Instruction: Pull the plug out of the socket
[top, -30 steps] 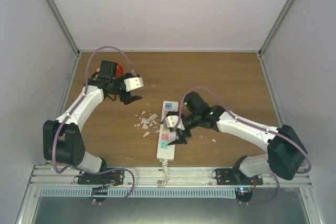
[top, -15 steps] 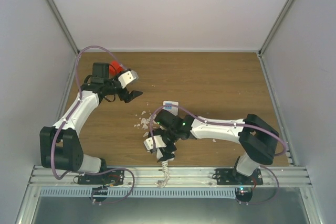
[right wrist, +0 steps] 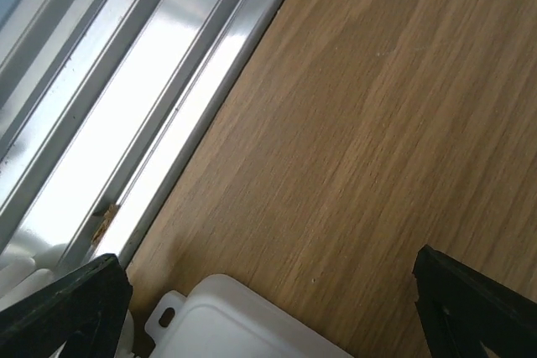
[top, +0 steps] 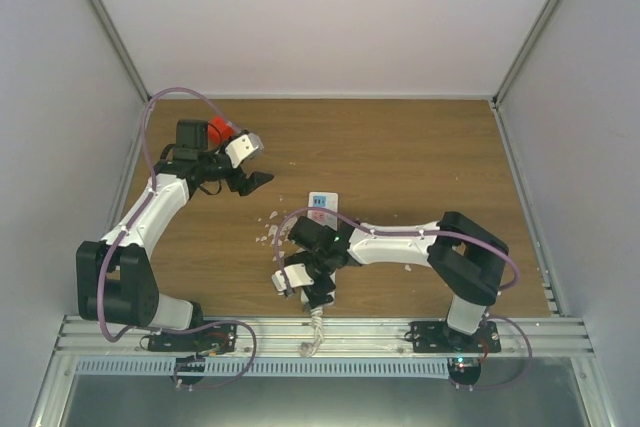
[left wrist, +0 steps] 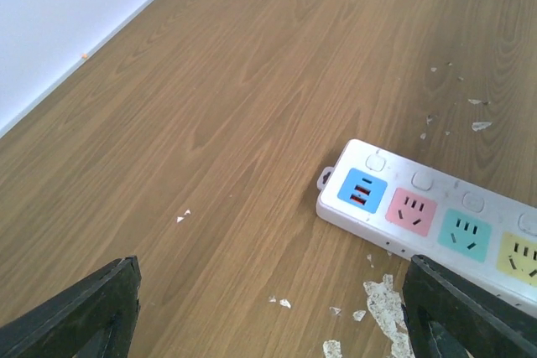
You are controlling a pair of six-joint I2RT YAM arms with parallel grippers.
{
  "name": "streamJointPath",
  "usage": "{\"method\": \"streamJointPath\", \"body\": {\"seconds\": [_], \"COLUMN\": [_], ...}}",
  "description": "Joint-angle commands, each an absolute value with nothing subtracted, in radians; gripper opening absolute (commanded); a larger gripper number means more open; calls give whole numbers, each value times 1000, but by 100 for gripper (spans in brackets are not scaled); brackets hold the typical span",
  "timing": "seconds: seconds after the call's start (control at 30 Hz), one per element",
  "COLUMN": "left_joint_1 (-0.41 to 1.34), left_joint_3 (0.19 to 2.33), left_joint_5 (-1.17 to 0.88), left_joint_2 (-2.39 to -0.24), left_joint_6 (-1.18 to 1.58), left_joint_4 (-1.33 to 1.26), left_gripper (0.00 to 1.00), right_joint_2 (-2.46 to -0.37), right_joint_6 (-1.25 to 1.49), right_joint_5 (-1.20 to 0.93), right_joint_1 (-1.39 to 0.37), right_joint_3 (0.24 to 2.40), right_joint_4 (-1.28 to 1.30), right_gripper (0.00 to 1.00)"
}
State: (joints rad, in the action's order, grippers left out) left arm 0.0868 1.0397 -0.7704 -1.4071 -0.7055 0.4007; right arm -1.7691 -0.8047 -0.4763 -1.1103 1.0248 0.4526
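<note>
1. The left gripper [top: 252,181] hovers over the far left part of the wooden table [top: 420,157]. Its jaws are spread wide with nothing between them. In the left wrist view the left gripper [left wrist: 268,324] frames bare wood, some flakes and part of the socket.
2. A red object [top: 221,131] sits just beside the left arm's wrist. What it is cannot be told.
3. White flakes [top: 272,233] lie scattered on the wood just left of the socket [top: 322,203].
4. The socket lies lengthwise near the table's middle, running from far to near. Only its far end shows from above, because the right arm covers the rest. The left wrist view shows the socket [left wrist: 419,207] flat on the wood with blue, pink, teal and yellow panels in a row.
5. Its white twisted cord [top: 315,332] trails from the near end onto the metal rail [top: 400,332].
6. The right gripper [top: 318,295] points down over the socket's near end. In its wrist view the jaws of the right gripper [right wrist: 268,316] stand wide apart, with the white end of the socket [right wrist: 243,320] between them, gripping nothing.
</note>
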Motion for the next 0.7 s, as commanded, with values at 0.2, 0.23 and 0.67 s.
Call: {"method": "streamJointPath", "body": {"seconds": [0.2,0.23,0.67], "left_joint_1": [86,86,87], "left_joint_3": [1032,1033,1008], "left_joint_5": [-818,-820,-850], "left_joint_2": [-1392,-1394,-1397], "left_joint_6": [-698,-699,-701], "left_joint_4": [358,358,347], "left_gripper": [85,85,85], "right_joint_2": [-1719,-1705,-1612], "right_joint_6": [-931,-956,-1248], "right_joint_5": [-390,-382,-263], "right_joint_1": [-937,-906,-592], "right_joint_3": [920,909,796], "right_joint_4": [533,536,503], "right_gripper": [89,89,92]}}
